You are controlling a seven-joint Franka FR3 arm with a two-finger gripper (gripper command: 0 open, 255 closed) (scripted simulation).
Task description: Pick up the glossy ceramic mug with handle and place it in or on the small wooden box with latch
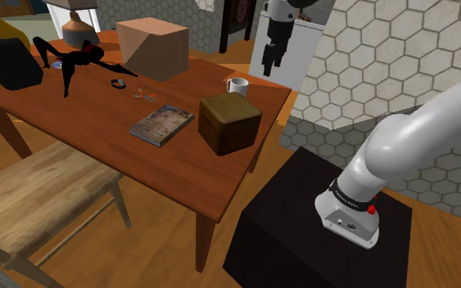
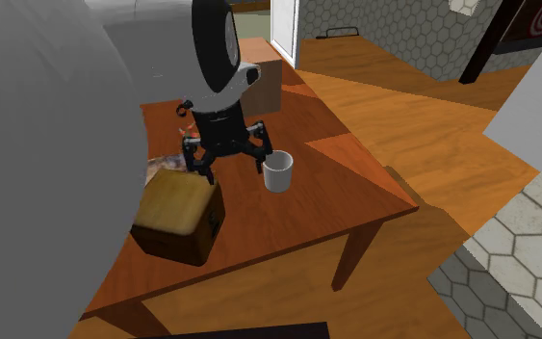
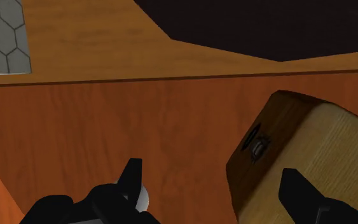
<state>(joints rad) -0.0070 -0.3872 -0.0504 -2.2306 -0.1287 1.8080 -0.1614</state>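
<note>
The end effector (image 2: 232,169) hangs above the desk (image 2: 297,207) with its fingers (image 3: 133,177) spread wide and nothing between them. The white mug (image 2: 277,171) stands upright near a corner of the desk, by the edge on the stand's side, just beside one finger. The brown wooden box (image 2: 177,220), with a latch (image 3: 258,147) on one side, sits along the same edge, near the mug but not touching it.

Shoulder view beside stand (image 1: 302,237), second behind arm (image 2: 47,125), sharing table (image 1: 89,123)
</note>
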